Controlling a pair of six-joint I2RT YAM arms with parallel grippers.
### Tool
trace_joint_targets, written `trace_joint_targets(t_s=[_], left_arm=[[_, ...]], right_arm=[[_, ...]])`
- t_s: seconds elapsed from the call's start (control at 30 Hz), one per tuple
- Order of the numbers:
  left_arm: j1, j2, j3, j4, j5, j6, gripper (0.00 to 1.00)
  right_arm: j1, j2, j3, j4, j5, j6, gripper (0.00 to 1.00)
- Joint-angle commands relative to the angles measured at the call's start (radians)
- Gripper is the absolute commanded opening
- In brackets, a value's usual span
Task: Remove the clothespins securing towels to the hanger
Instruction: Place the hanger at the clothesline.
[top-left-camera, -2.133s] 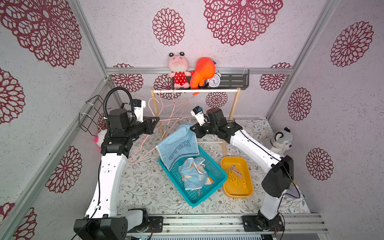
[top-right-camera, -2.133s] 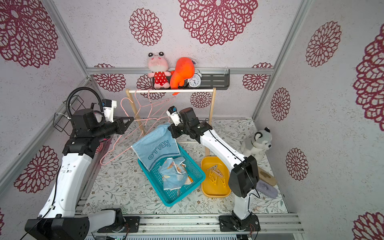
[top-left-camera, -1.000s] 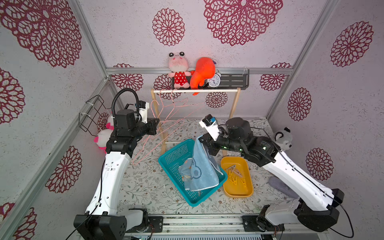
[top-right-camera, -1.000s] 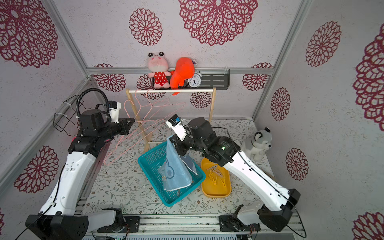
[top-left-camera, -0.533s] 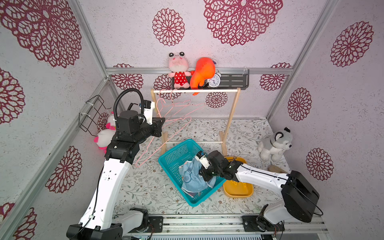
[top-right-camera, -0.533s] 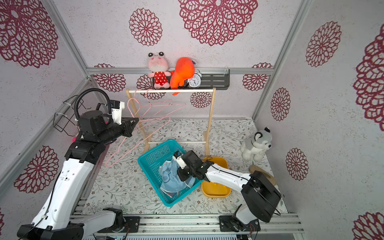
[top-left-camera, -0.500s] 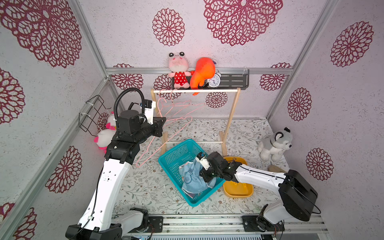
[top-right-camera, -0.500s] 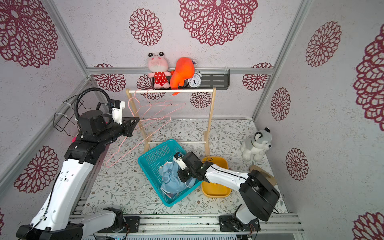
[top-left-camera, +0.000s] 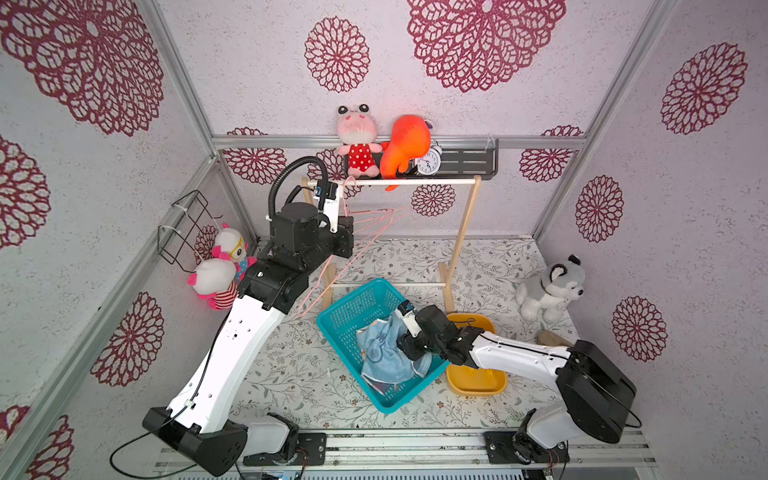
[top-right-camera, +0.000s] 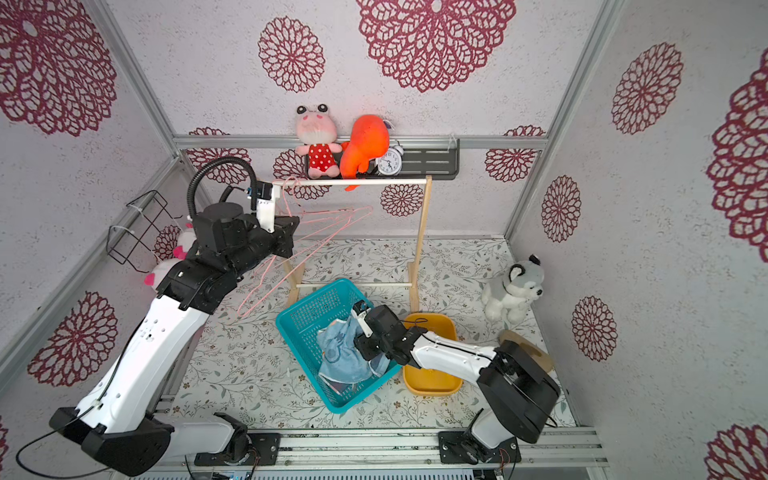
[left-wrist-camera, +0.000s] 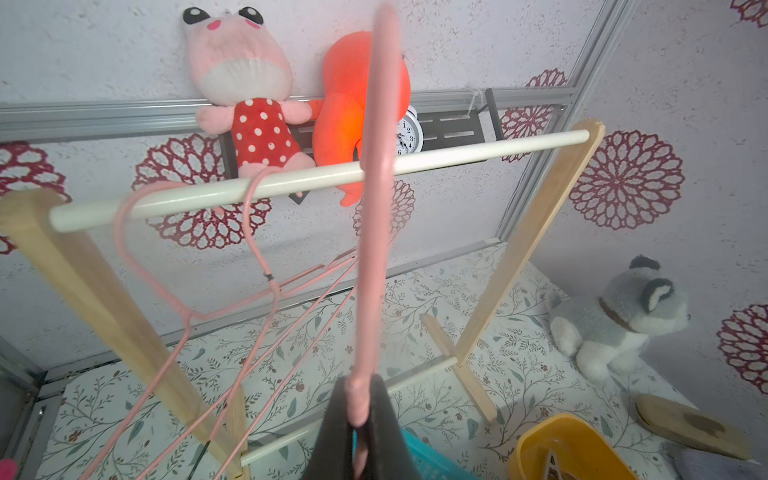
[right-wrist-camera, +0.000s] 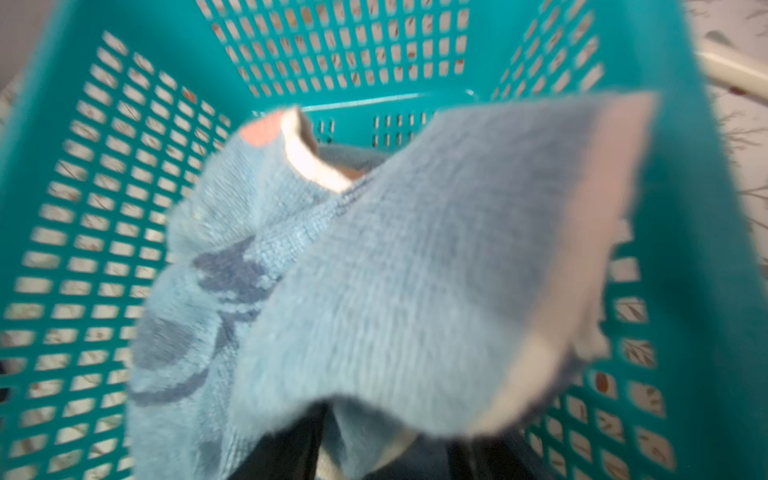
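A moment ago my right claw (top-left-camera: 402, 347) was up by the rack (top-left-camera: 432, 181) holding the blue towel (top-left-camera: 384, 353). Now it is down in the teal basket (top-left-camera: 353, 307) with its jaws partway apart, so the towel lies loose across them on the pile. My left claw (left-wrist-camera: 360, 411) is squeezed shut on the pink hanger (left-wrist-camera: 376, 208), and I see no clothespins on it, so I think this towel is done.
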Motion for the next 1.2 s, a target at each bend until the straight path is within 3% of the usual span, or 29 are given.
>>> trace_joint_targets(t_s=[0.0,0.2,0.57,0.9,1.07,1.17], left_arm=[[-0.021,0.049,0.062,0.033,-0.048,0.019,0.0],[-0.036,0.169,0.145,0.084,-0.003,-0.003,0.0],[-0.036,0.423,0.382,0.075,0.039,-0.031,0.0],[-0.047,0.457,0.288,0.127,0.047,-0.072,0.0],[-0.061,0.409,0.218,0.162,0.024,-0.067,0.24],[-0.07,0.38,0.195,0.164,0.008,-0.054,0.43]], right_arm=[[0.003,-0.146,0.005,-0.054,0.031,-0.035,0.55],[-0.011,-0.294,-0.027,-0.154,0.14,-0.064,0.59],[-0.084,-0.501,-0.097,-0.137,0.157,-0.029,0.65],[-0.144,-0.583,-0.127,-0.138,0.148,-0.003,0.65],[-0.176,-0.591,-0.128,-0.14,0.166,0.003,0.64],[-0.192,-0.591,-0.123,-0.142,0.194,0.006,0.64]])
